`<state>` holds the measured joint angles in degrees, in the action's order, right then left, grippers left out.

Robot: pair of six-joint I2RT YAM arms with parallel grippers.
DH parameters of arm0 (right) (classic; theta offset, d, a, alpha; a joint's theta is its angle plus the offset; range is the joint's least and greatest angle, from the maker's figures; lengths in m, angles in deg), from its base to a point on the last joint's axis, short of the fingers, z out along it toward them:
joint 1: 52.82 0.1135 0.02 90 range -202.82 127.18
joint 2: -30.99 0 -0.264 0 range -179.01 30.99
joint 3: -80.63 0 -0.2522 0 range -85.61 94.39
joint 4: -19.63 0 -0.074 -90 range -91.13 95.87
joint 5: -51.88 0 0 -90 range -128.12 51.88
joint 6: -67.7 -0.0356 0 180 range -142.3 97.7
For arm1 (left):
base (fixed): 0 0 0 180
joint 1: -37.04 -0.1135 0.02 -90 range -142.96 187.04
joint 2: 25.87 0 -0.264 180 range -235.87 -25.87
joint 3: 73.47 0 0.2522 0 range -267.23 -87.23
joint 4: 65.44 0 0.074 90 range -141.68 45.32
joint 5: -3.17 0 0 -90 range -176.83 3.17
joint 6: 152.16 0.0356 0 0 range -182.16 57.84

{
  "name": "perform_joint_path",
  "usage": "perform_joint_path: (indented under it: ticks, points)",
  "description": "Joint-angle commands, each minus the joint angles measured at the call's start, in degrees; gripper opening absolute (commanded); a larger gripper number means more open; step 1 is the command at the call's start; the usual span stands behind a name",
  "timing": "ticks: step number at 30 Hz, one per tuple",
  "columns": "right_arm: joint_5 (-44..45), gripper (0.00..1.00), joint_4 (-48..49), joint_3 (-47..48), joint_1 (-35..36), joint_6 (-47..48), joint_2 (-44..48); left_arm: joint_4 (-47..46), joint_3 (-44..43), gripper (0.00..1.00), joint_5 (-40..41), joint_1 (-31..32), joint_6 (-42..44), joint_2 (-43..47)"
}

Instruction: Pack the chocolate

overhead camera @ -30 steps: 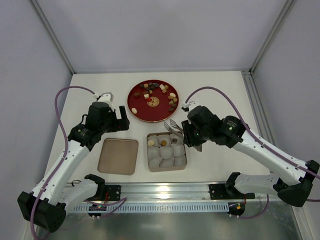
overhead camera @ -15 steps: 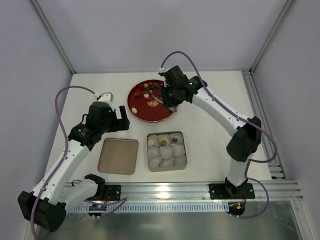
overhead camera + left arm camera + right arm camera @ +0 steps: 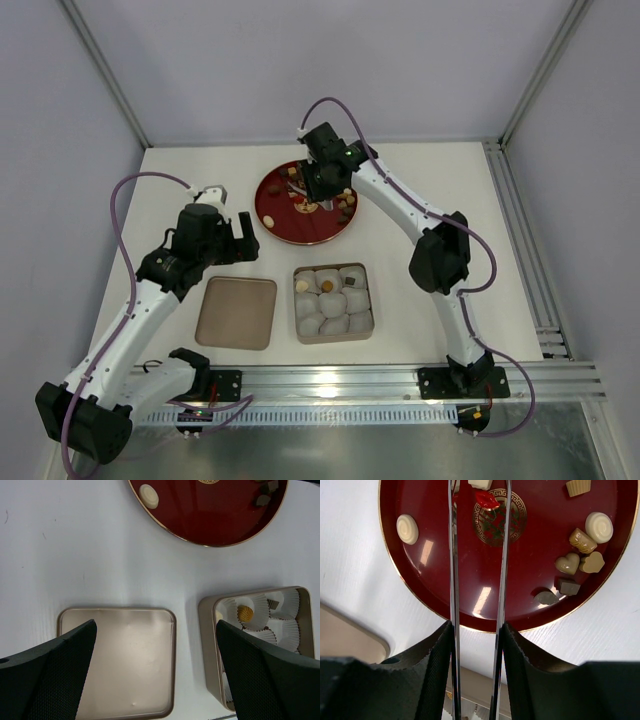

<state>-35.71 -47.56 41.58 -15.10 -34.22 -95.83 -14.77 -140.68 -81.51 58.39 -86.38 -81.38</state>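
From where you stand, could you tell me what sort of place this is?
Probably a lab robot cell: a white table inside plain panels, two arms bolted to a rail, chocolates on a red plate.

Plate (image 3: 465,575) glossy red, reflective; chocolate (image 3: 599,526) smooth satin; tweezers (image 3: 453,555) polished steel; lid (image 3: 125,665) matt metal; cups (image 3: 286,630) pleated paper.
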Motion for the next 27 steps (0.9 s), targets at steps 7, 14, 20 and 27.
perform_joint_path:
  ticks: [7, 14, 20, 27]
  points:
    - [0.7, 0.45, 1.2, 1.7, 0.7, -0.7, -0.2, -0.8, -1.4, 1.00, -0.1, -0.2, -0.4, 0.0]
    - [1.0, 0.44, 1.8, 1.8, 1.0, -1.2, -1.6, -0.7, -1.4, 1.00, -0.1, -0.2, -0.3, -0.1]
    - [1.0, 0.40, 1.5, 3.5, 1.0, -1.3, -3.6, -0.8, -1.4, 1.00, 0.0, -0.2, -0.3, -0.1]
    - [1.4, 0.38, 1.2, 3.5, 1.0, -1.1, -4.0, -0.8, -1.4, 1.00, 0.0, -0.2, -0.3, 0.0]
